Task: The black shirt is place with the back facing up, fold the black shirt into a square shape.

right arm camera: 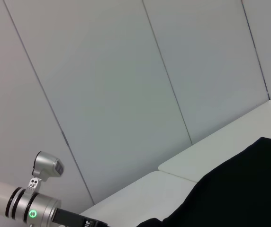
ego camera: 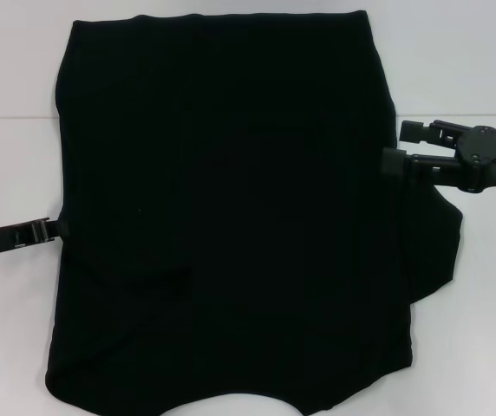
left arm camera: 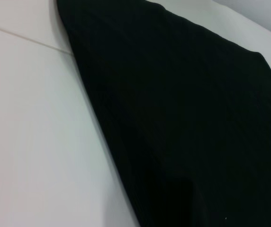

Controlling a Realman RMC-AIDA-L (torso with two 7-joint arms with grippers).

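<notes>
The black shirt (ego camera: pixel 231 217) is lying on the white worktop (ego camera: pixel 14 69); the left pincer (ego camera: pixel 57 230) and the right pincer (ego camera: pixel 395 147) are sitting at its side edges, the left one's grip impossible to tell, the right one open and empty.

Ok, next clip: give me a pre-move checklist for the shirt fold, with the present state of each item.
1. Shirt lies on the table, plain side up: ok.
2. Left sleeve folded in: ok.
3. Right sleeve folded in: not ok, it sticks out.
4. Left end effector at the shirt's left edge: ok; grip: cannot tell.
5. Right end effector at the right edge: ok; grip: open, empty.
6. Shirt square: not ok.
</notes>
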